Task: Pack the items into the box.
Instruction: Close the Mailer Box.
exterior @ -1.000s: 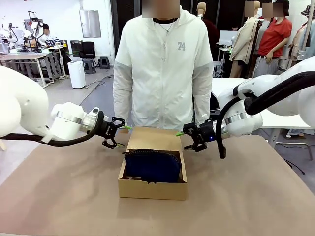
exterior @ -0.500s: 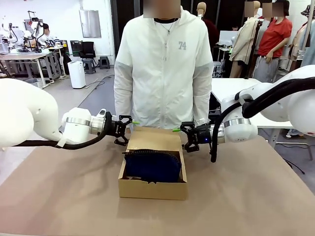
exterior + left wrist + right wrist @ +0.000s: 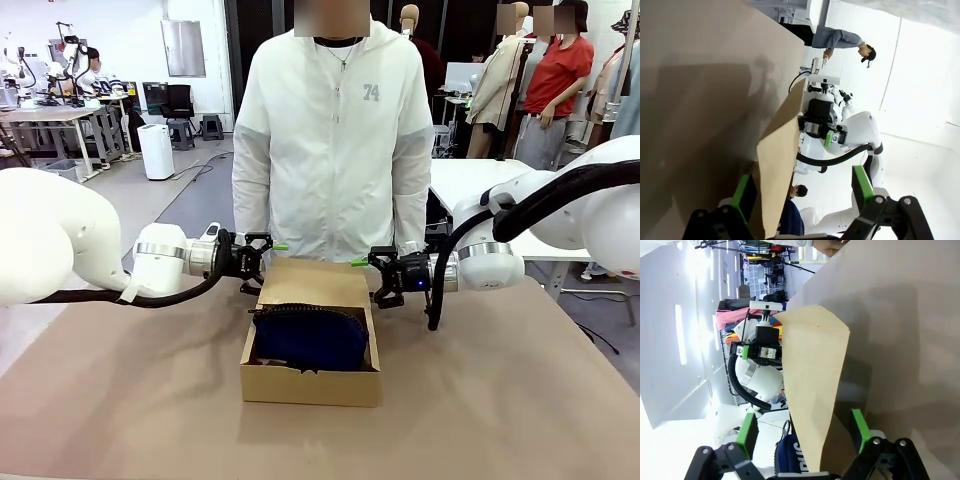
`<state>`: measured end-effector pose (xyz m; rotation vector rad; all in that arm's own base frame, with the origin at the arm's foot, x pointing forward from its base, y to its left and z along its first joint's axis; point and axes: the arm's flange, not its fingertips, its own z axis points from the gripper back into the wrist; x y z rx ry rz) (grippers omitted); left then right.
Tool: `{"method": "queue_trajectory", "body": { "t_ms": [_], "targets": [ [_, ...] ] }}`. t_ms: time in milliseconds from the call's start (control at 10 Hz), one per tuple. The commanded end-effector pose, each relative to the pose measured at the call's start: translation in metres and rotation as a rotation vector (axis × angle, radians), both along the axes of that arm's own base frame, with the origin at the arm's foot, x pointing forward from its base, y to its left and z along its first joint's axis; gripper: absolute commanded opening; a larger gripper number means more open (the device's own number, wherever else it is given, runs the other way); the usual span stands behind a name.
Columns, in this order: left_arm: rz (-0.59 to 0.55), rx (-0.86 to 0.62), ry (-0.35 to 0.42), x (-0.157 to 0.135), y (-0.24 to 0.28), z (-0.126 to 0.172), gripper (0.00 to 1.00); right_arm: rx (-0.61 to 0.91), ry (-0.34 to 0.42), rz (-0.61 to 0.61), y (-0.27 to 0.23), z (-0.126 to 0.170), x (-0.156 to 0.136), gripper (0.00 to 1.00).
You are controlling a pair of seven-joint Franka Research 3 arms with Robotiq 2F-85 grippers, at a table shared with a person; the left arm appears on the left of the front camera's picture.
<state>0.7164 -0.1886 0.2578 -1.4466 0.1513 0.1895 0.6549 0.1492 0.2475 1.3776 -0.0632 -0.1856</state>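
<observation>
- Stapler and utility knife not to be made out anywhere; inside the cardboard box [image 3: 311, 340] just the dark navy pouch [image 3: 309, 336], filling nearly the whole cavity and hiding whatever may lie beneath.
- Box at table centre, its hinged flap lid [image 3: 313, 282] standing up at the far side, 12 o'clock from the pouch, directly in front of the person's white jacket [image 3: 330, 140].
- One of the person's hands showing at the top edge of the right wrist view; arms hanging straight down.
- Left gripper [image 3: 262, 262] at the lid's 9 o'clock edge, fingers spread wide; in the left wrist view the lid's edge [image 3: 777, 165] lies between the green pads [image 3: 744, 194], contact impossible to judge.
- Right gripper [image 3: 368, 277] at the lid's 3 o'clock edge, fingers likewise wide apart; in the right wrist view the lid [image 3: 815, 385] rises between the pads [image 3: 747, 432], touching or not unclear.
- Pouch lettering in the right wrist view [image 3: 790, 455] cut off by the bottom edge.
- Brown table [image 3: 520, 400] bare and roomy at 3, 6 and 9 o'clock of the box; tight only at 12 o'clock, between lid and person.
- Compared with a second ago: left gripper drawn a little inward, right one barely moved, both already near the lid's side edges then; box and pouch unmoved.
</observation>
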Motion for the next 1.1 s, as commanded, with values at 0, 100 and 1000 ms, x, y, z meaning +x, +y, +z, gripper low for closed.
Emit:
{"method": "queue_trajectory", "body": {
  "t_ms": [0, 100, 1000],
  "targets": [
    [0.002, -0.024, 0.008, 0.006, 0.004, 0.000, 0.80, 0.025, -0.024, 0.020, 0.002, 0.000, 0.007, 0.72],
    [-0.010, -0.016, 0.002, 0.005, 0.003, -0.001, 0.61, 0.033, -0.036, 0.012, 0.002, 0.000, 0.007, 0.53],
    [-0.108, -0.074, -0.220, -0.016, -0.004, 0.053, 0.61, 0.059, -0.264, 0.009, -0.007, 0.034, -0.011, 0.53]
  ]
}}
